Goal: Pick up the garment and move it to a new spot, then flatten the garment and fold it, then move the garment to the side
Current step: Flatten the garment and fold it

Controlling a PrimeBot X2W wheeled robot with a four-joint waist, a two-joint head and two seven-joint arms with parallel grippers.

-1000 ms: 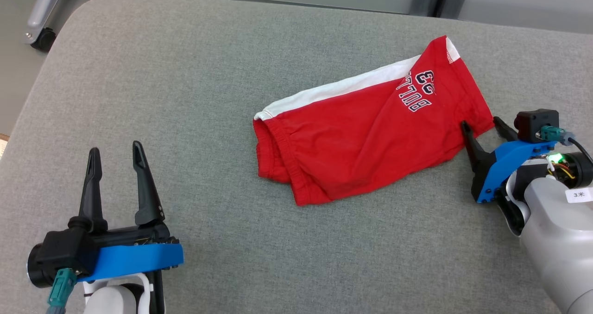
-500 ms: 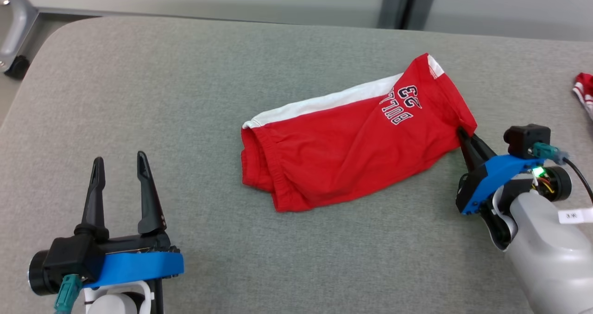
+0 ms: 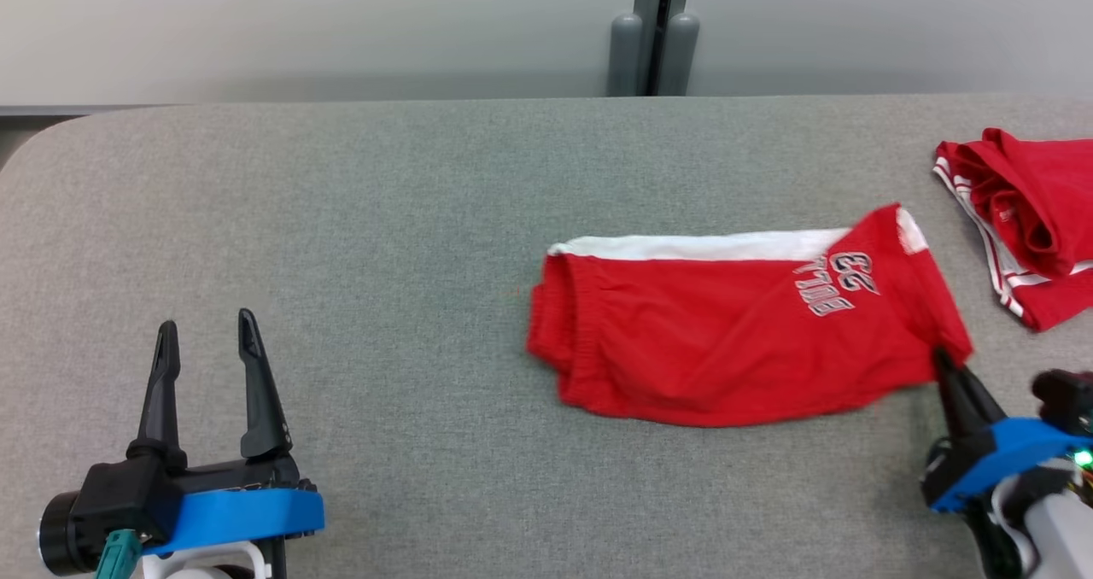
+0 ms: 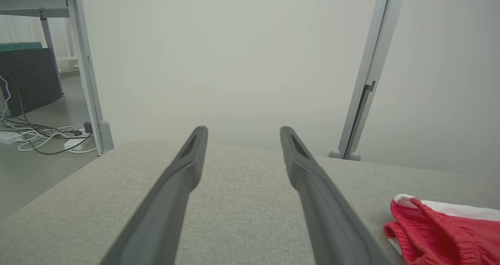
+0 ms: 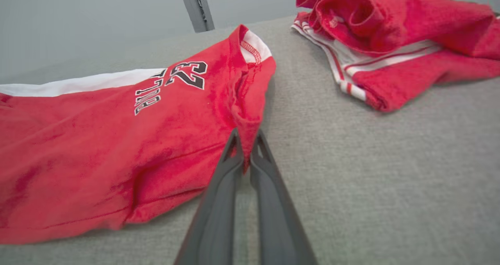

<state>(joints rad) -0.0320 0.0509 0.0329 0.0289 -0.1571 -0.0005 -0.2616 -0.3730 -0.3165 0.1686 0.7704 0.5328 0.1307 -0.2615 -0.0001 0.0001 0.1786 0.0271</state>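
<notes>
The garment [image 3: 726, 340] is a pair of red shorts with a white side stripe and printed lettering, lying folded on the grey table [image 3: 384, 220]. My right gripper [image 3: 946, 359] is shut on the garment's near right corner, and the right wrist view shows the cloth [image 5: 117, 140] pinched between its closed fingertips [image 5: 247, 136]. My left gripper [image 3: 205, 331] stands open at the lower left, well apart from the garment, with nothing between its fingers. In the left wrist view the left gripper [image 4: 242, 130] points over bare table, the garment's waistband end [image 4: 437, 233] at the lower right.
A second red garment with white stripes [image 3: 1025, 220] lies bunched at the table's right edge, also seen crumpled [image 5: 390, 34] in the right wrist view. A pale wall and a grey post [image 3: 653, 28] stand behind the table. Cables [image 4: 35, 134] lie on the floor to the left.
My right gripper has shut on the garment's corner and dragged it rightward, swinging it level. The head camera has also shifted, bringing the second red garment into view. My left gripper stayed open.
</notes>
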